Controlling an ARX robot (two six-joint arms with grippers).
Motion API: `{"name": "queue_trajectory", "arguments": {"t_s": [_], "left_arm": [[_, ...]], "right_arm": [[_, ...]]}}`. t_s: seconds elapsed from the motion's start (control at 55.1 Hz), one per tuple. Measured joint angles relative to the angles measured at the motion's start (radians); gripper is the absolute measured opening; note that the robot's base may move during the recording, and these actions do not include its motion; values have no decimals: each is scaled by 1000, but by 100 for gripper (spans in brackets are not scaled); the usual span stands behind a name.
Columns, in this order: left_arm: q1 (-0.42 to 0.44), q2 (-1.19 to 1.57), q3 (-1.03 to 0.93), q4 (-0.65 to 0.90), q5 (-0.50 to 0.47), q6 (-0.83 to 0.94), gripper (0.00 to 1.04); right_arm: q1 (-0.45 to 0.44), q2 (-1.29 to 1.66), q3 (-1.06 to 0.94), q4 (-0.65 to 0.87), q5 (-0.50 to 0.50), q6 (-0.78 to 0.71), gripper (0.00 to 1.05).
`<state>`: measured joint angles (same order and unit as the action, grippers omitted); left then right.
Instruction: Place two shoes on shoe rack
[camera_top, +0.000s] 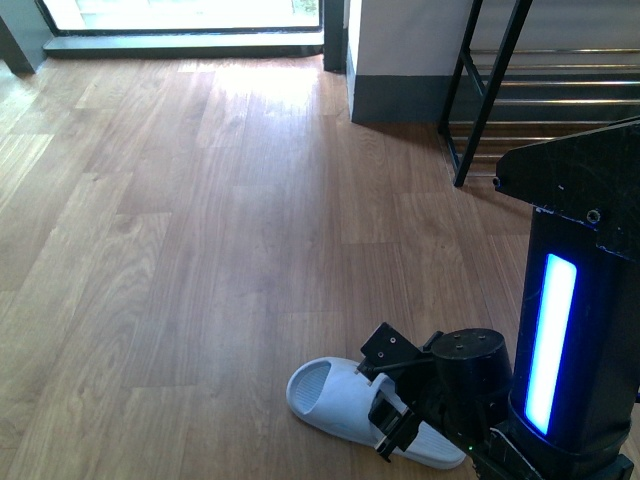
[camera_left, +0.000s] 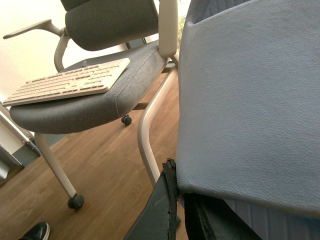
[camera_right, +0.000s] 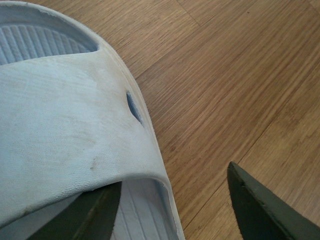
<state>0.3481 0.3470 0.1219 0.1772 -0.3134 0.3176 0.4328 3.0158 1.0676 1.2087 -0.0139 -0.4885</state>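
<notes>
One pale blue slide (camera_top: 330, 395) lies on the wooden floor in the front view. My right gripper (camera_top: 390, 428) stands open over its strap. The right wrist view shows that slide's strap (camera_right: 65, 125) with one finger under it and the other finger (camera_right: 255, 205) over bare floor, so the right gripper (camera_right: 172, 190) straddles the slide's edge. In the left wrist view a second pale blue slide (camera_left: 250, 100) fills the right part of the picture, lifted off the floor, with my left gripper (camera_left: 180, 195) shut on its edge. The shoe rack (camera_top: 500, 90), black frame with chrome bars, stands at the far right.
A grey office chair (camera_left: 90, 100) with a white keyboard (camera_left: 70, 82) on its seat stands near the left arm, a black shoe (camera_left: 35, 232) beside its wheel. The robot's column with a blue light (camera_top: 550, 340) rises at front right. A wall corner (camera_top: 400, 60) adjoins the rack.
</notes>
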Motion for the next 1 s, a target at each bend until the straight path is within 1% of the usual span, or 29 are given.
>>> {"name": "queue_trajectory", "arguments": {"t_s": [0.073, 0.091, 0.218, 0.399, 0.544, 0.689, 0.871, 0.998], "left_arm": [[0, 0, 0, 0, 0, 0, 2], [0, 0, 0, 0, 0, 0, 2], [0, 0, 0, 0, 0, 0, 2], [0, 0, 0, 0, 0, 0, 2], [0, 0, 0, 0, 0, 0, 2], [0, 0, 0, 0, 0, 0, 2], [0, 0, 0, 0, 0, 0, 2], [0, 0, 0, 0, 0, 0, 2]], "right_arm": [[-31, 0, 18, -34, -46, -3, 42], [-33, 0, 21, -37, -46, -3, 41], [-71, 0, 67, -91, -50, -5, 24], [-80, 0, 94, -129, -44, -6, 1], [-80, 0, 96, -135, -42, -1, 1], [-77, 0, 95, -109, -8, 3, 1], [-73, 5, 95, -23, 48, 48, 1], [-72, 17, 95, 14, 53, 70, 1]]}}
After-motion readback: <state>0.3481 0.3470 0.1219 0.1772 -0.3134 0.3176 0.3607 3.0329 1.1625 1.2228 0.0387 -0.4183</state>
